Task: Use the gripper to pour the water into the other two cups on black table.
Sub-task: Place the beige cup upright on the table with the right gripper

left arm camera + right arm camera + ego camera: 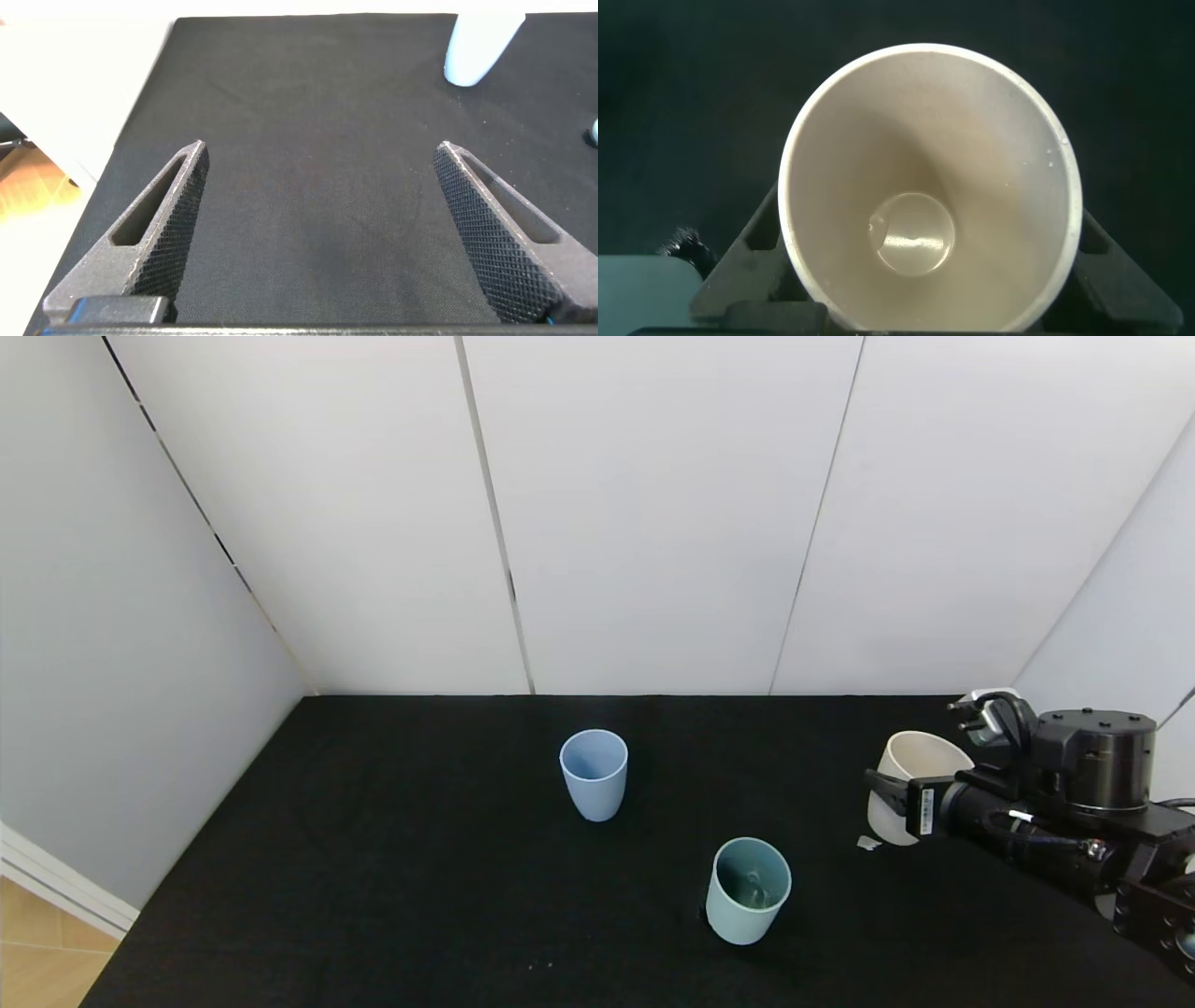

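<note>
On the left, the left hand (318, 233) hangs over a bare stretch of the black table (392, 859), its two textured fingers (173, 219) spread wide with nothing between them; it does not show in the head view, and its own camera catches only the foot of the pale blue cup (478, 47) farther off across the cloth. That blue cup (594, 773) stands upright near the middle of the table, well apart from everything else. To its right and nearer the robot stands the mint-teal cup (748, 889), also upright, with a faint glint at the bottom of its darker inside that may be a little liquid, though I cannot tell for sure. Farther right, near the table's right edge, the right hand (887, 789) reaches in from the side and closes around the cream cup (910, 782), one finger on each outer side, and the cup leans slightly toward the robot's right. Looking straight down into this cream cup (929, 191) from the right wrist, a small pool of water (915, 241) glints at the bottom and a few droplets cling high on the inner wall. A small pale scrap (868, 843) lies on the table just beside the cup's foot.
</note>
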`<state>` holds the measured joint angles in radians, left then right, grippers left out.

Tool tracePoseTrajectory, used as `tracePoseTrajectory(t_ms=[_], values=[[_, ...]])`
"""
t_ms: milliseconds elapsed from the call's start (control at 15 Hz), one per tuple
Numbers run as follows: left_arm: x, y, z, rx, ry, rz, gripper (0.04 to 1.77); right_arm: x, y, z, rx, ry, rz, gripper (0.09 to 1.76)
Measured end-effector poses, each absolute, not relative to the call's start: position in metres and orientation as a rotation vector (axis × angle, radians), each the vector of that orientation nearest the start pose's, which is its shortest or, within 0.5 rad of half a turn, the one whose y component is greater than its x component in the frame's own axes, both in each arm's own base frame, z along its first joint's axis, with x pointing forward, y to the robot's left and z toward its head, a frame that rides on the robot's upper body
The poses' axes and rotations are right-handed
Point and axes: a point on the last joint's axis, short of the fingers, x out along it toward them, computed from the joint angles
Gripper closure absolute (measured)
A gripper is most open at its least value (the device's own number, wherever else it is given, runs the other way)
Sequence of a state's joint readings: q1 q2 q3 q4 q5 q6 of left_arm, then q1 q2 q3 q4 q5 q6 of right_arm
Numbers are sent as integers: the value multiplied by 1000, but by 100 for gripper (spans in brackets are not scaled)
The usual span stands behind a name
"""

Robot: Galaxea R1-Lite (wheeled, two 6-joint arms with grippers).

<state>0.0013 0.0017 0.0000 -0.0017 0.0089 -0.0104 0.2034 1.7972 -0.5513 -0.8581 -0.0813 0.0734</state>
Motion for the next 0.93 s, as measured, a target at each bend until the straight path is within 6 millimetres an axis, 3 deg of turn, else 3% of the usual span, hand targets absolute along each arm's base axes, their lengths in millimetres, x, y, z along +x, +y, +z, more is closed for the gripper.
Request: tracePoseTrajectory(t_ms=[467, 933], values=[[-23, 0, 76, -10, 0, 10, 9, 287, 55, 88, 12, 448, 96, 55], [-23, 0, 76, -10, 0, 10, 9, 301, 61, 83, 8, 449, 111, 55]])
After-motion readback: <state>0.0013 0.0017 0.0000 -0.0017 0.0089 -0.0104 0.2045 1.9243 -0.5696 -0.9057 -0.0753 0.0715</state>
